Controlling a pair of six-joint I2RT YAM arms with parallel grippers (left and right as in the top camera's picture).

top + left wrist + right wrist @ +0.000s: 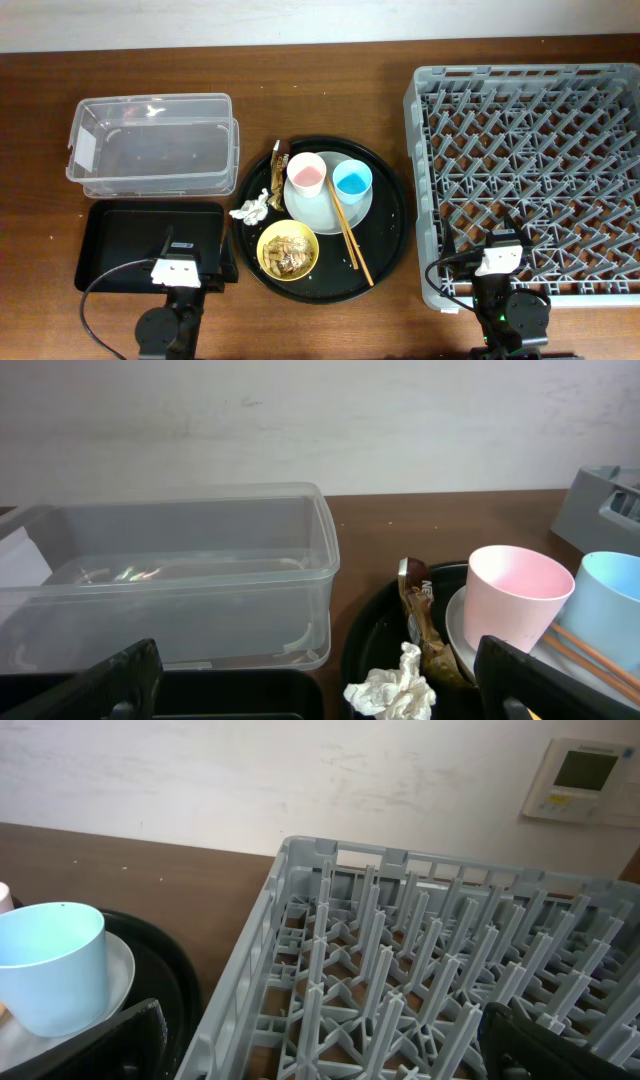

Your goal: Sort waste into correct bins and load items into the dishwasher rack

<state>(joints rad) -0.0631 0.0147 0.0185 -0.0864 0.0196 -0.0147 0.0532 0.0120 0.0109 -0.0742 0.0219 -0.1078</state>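
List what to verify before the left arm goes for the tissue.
1. Is the left pincer open and holding nothing? Ok.
2. Is the right pincer open and holding nothing? Ok.
3. Is the tissue uncovered, at the left edge of the round tray? Ok.
4. Is the tissue apart from the wrapper? Cannot tell; they lie very close.
5. Is the clear tub without a lid? Ok.
6. Is the rack free of dishes? Ok.
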